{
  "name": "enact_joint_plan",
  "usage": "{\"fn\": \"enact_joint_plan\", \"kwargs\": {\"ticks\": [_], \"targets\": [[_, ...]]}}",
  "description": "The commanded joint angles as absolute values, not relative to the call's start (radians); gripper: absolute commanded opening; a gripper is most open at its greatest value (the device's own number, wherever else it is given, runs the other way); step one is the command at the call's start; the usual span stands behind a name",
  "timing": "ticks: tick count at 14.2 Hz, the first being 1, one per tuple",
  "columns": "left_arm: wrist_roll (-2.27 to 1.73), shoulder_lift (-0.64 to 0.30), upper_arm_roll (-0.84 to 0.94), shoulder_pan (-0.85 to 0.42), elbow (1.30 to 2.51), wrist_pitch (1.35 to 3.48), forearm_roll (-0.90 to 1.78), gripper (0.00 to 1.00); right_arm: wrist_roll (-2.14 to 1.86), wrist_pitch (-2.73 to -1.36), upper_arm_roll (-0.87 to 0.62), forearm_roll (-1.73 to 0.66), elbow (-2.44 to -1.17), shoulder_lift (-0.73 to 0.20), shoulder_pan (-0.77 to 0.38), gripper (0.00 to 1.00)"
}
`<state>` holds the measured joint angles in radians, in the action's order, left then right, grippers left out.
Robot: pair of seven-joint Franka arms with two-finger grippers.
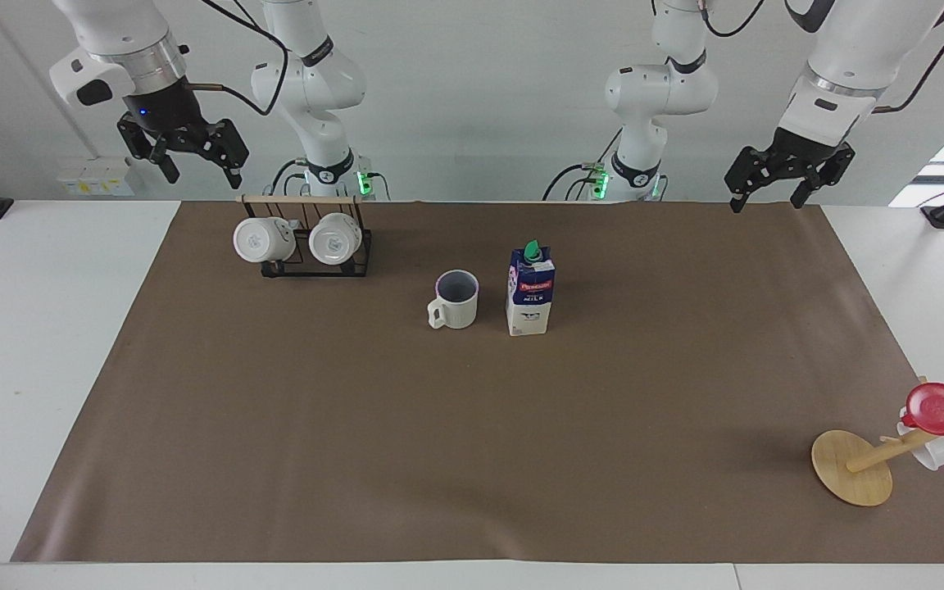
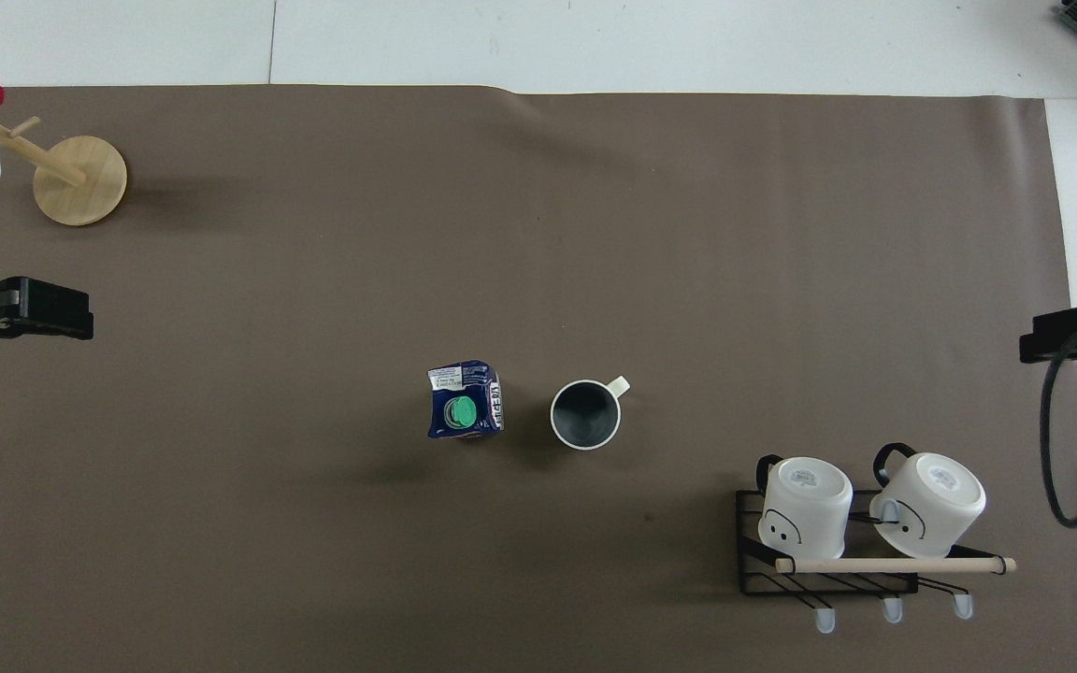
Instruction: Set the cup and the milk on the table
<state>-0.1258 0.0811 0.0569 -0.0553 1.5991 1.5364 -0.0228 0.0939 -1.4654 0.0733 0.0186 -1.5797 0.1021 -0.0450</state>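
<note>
The cup (image 1: 456, 300) and the milk (image 1: 530, 291) are both already standing on the brown mat (image 1: 472, 459) that covers the table (image 1: 38, 328), side by side but not touching, roughly mid-width of the mat and a good bit closer to the robots' edge than to the edge away from them. So honestly the placing looks done to me, and the step in hand reads as backing off and parking.

Both arms are up in the air and holding nothing. The left gripper (image 1: 785, 179) hangs over the mat at the left arm's end, about midway between the robots' edge and the far edge, fingers spread apart. The right gripper (image 1: 188, 152) hangs over the white table just off the mat's other end, clear of the black mug rack (image 1: 315, 246), fingers also spread.

If I were running it: keep both grippers high and move them outward, away from the middle, so nothing clips the carton. The right one should also stay clear of the rack with its two white mugs (image 2: 805, 506).

Orientation: the cup is upright, mouth up, long axis vertical, handle pointing away from the robots and slightly toward the right arm's end. The milk is upright too, long axis vertical, green cap on top, printed front facing away from the robots. Tall and narrow, so I'd guess it tips far easier than the cup.
</note>
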Motion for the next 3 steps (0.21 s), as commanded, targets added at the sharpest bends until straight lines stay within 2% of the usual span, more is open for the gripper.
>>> {"fn": "enact_joint_plan", "kwargs": {"ticks": [1,3], "targets": [[-0.12,0.084,0.077,-0.026,1.588,1.52,-0.009,1.0,0.091,-1.459,0.069,0.002,-1.575,0.107,-0.034,1.0],[-0.121,0.084,0.078,-0.028,1.586,1.522,-0.009,1.0,0.091,-1.459,0.069,0.002,-1.575,0.107,-0.034,1.0]]}}
